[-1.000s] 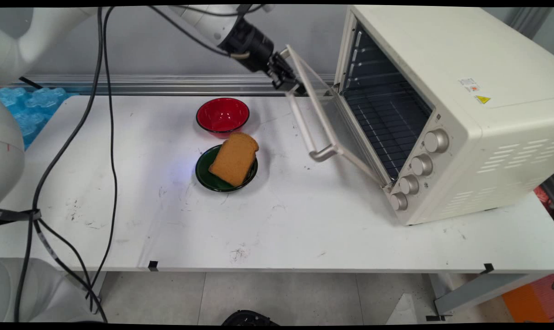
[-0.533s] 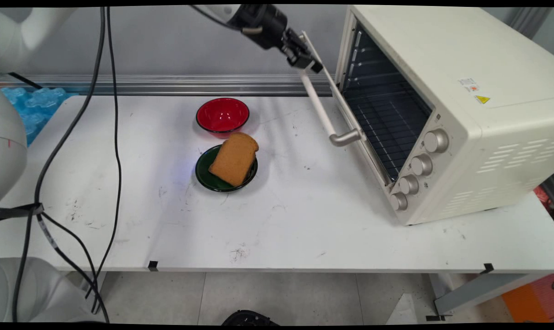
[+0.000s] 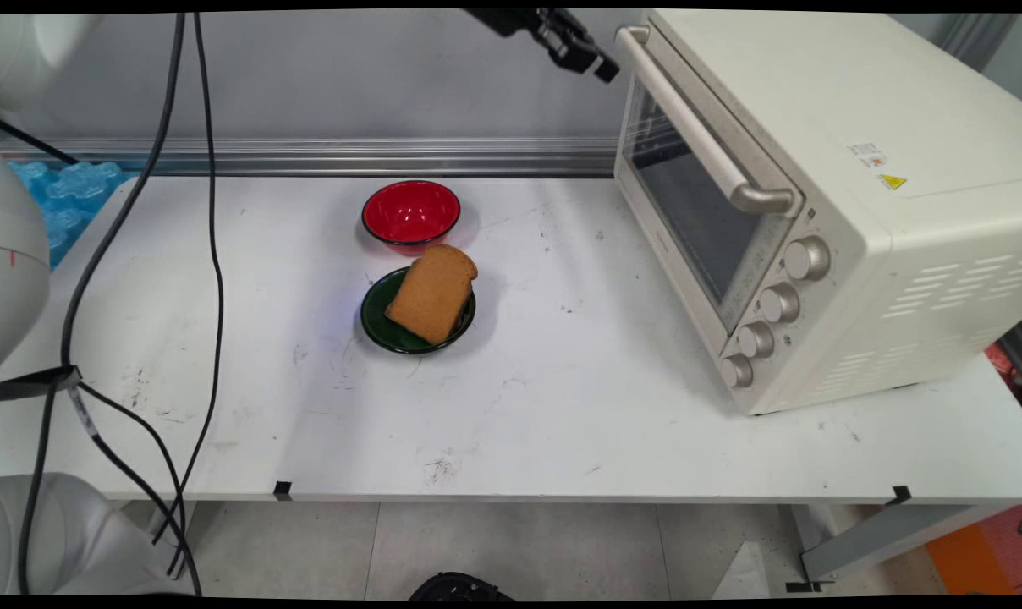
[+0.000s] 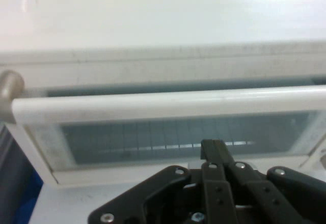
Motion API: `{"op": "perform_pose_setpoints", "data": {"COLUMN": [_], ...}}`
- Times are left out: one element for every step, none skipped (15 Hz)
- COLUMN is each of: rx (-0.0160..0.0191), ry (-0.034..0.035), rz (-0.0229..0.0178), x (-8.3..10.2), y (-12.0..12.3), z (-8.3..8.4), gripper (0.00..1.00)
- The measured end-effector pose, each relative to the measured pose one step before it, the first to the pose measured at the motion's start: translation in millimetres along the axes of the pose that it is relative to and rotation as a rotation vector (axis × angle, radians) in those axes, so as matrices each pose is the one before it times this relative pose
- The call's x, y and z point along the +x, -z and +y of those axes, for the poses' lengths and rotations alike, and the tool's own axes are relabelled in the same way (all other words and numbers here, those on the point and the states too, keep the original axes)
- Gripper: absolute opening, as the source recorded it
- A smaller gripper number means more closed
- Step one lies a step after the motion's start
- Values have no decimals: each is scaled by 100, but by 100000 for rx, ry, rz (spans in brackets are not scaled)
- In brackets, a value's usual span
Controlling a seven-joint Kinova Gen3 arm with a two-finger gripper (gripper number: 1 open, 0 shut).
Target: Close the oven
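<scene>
Grey wall (image 3: 350, 76) is running behind a white table (image 3: 562, 406) that is carrying an oven, a bowl and a dish. A cream toaster oven (image 3: 858, 169) is sitting at the table's right end, angled so its front is facing the middle of the table. Its glass door (image 3: 689, 203) is standing shut and upright, with the bar handle (image 3: 697, 127) lying across the top edge and four knobs (image 3: 780, 303) lining the panel beside it. Black cables (image 3: 211, 254) are hanging down the left side from the arm above.

Near the table's middle, a red bowl (image 3: 410, 211) is sitting empty. Just in front of it, a green dish (image 3: 384, 326) is holding a slice of toast (image 3: 432, 292), which is leaning on the rim and overhanging it, being too wide to lie flat inside.

The gripper (image 3: 600, 68) is hovering at the top edge, just beside the handle's far end and apart from it. The hand view is looking along it at the handle (image 4: 168, 103) and glass (image 4: 153, 137); its tips appear to be meeting at the centre, gripping nothing.

Most of the arm is being cut off at the top. Something blue (image 3: 54, 194) at the far left is lying too far off to identify.
</scene>
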Motion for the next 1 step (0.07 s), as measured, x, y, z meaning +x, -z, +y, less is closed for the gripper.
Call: {"op": "perform_pose_setpoints", "data": {"rx": [175], "ry": [-212], "rz": [585], "x": [378], "y": [230], "z": [7], "gripper": [0]}}
